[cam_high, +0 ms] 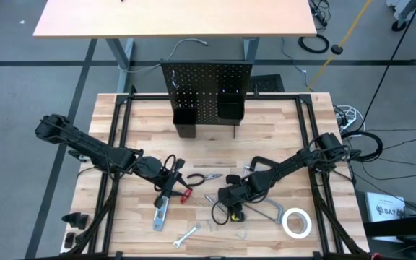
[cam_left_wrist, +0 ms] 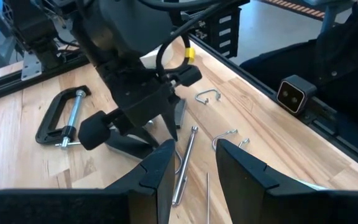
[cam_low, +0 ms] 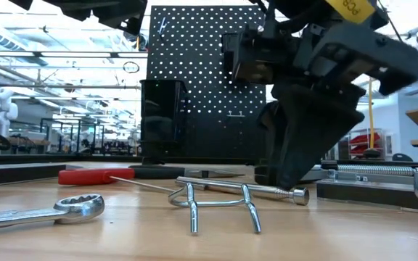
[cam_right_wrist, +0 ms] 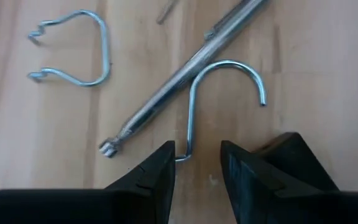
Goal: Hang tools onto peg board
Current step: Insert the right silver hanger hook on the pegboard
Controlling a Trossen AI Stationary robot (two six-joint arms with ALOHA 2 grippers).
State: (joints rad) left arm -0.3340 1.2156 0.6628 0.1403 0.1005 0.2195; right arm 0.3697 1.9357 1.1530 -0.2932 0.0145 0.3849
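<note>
The black peg board (cam_high: 208, 88) stands upright at the table's far middle, with two black bins on its front. Tools lie on the table: pliers (cam_high: 205, 177), a red-handled screwdriver (cam_high: 183, 195), a level (cam_high: 160, 214), a wrench (cam_high: 186, 235), a C-clamp (cam_left_wrist: 59, 122), a hacksaw (cam_high: 266, 211) and a white tape roll (cam_high: 296, 222). My right gripper (cam_right_wrist: 197, 168) points steeply down, open, its fingers on either side of the straight shank of a loose silver hook (cam_right_wrist: 194, 106) lying flat on the table. My left gripper (cam_left_wrist: 194, 171) hovers open and empty over the table's left middle.
A slim silver rod (cam_right_wrist: 185, 74) lies slantwise just beyond the hook. A second wire hook (cam_right_wrist: 73, 50) lies nearby, and another stands on its legs (cam_low: 216, 203). Black frame rails run along the table's left and right sides.
</note>
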